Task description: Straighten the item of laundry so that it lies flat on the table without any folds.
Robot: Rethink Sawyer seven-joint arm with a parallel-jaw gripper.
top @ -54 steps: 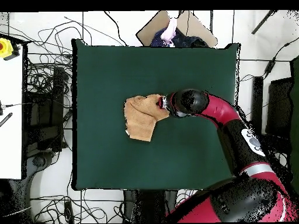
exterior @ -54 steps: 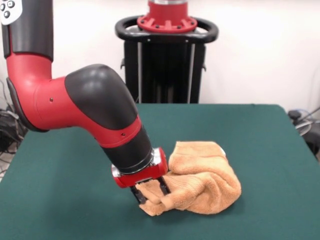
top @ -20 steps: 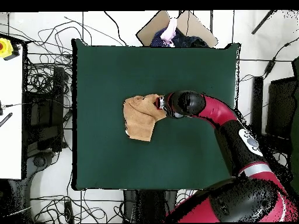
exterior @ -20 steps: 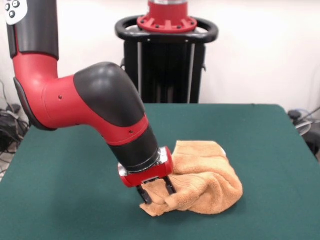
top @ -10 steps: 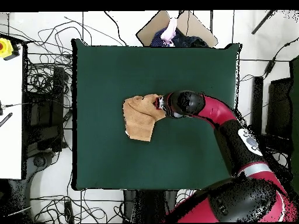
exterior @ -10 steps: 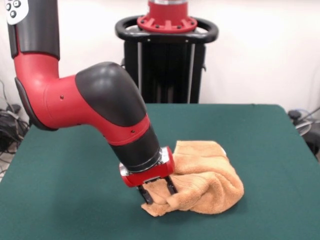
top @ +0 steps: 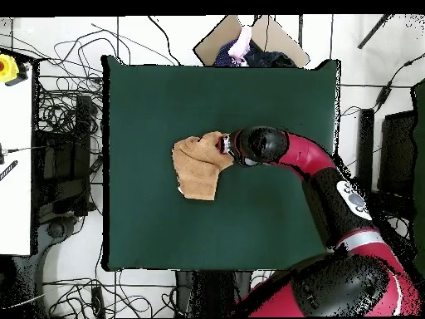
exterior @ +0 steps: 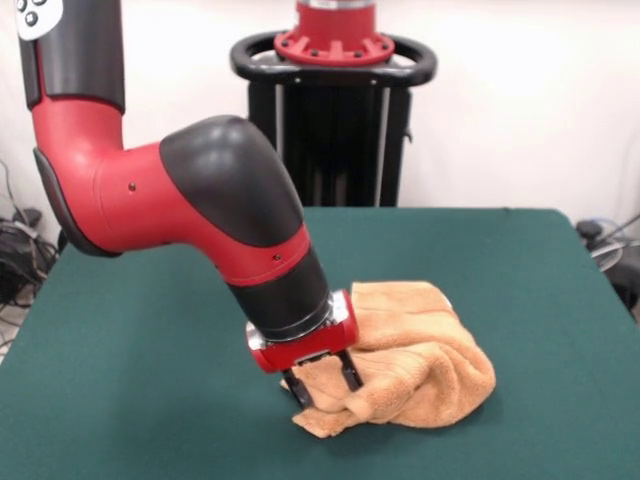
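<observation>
The orange-tan towel (exterior: 420, 360) lies bunched and folded on the green table (exterior: 140, 390), right of the middle in the front view. My gripper (exterior: 325, 384) reaches down at the towel's near left corner, and its two black fingers (exterior: 350, 376) stand open astride a raised fold of cloth. In the overhead view the towel (top: 196, 163) is a crumpled patch near the table's (top: 249, 216) middle. There my gripper (top: 222, 144) meets the towel's upper right edge, with its tips partly hidden by the wrist.
The black pedestal (exterior: 334, 120) stands at the table's far edge. My red and black arm (exterior: 200, 210) slants over the table's left half in the front view. Cables and floor clutter (top: 62, 133) surround the table in the overhead view.
My gripper has shifted a little to the right in the front view, still at the towel's corner. The towel has slid and bunched slightly with it.
</observation>
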